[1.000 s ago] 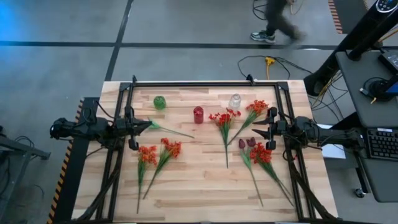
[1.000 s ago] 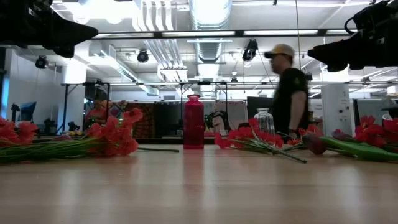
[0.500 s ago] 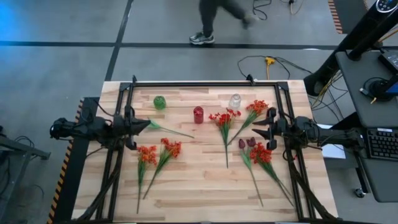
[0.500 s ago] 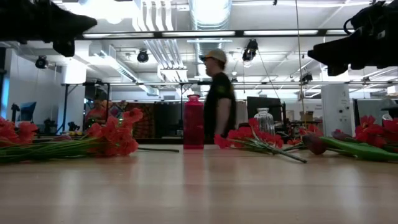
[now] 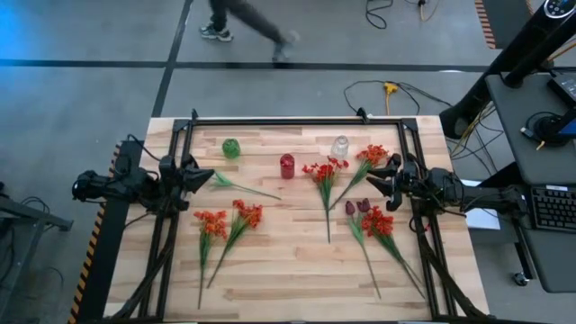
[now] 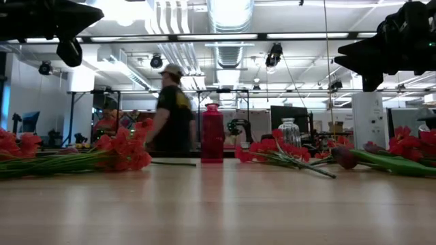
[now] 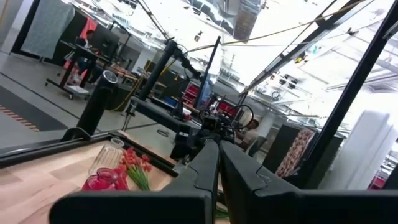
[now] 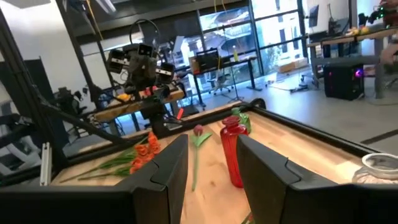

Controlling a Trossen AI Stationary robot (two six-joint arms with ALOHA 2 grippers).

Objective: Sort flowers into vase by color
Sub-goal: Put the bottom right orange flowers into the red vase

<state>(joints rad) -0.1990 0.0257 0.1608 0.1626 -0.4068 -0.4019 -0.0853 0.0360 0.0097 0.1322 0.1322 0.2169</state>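
A pale wooden plank bench (image 5: 288, 261) framed by black metal rails carries loose artificial flowers with thin green stalks and soft-looking fabric blooms. On the left half lie two orange-red sprays (image 5: 214, 221) (image 5: 248, 213) side by side, stalks running toward the near edge. A single dark maroon bud on a long green stem (image 5: 241, 186) lies just in front of the left gripper (image 5: 209, 176), whose two dark fingers are pressed together with no gap in the left wrist view. That gripper hangs above the bench's left edge, holding nothing.

Three vases stand in a row near the far side: a round green glass vase (image 5: 231, 148), a slim red glossy vase (image 5: 287, 166) at centre and a clear glass vase (image 5: 340, 146) to its right. From table height the red vase (image 6: 212, 133) stands upright, the clear one (image 6: 289, 132) behind a heap of blooms.

Right of centre lie a red spray (image 5: 325, 169) and an orange-red spray (image 5: 371, 156), then a cluster of red and maroon blooms (image 5: 369, 216) near the right gripper (image 5: 380, 182). That gripper hovers above the right edge with its blunt dark fingers spread apart, empty.

Beyond the bench a person (image 6: 170, 112) walks across the grey floor; yellow and black cables (image 5: 389, 88) lie there.
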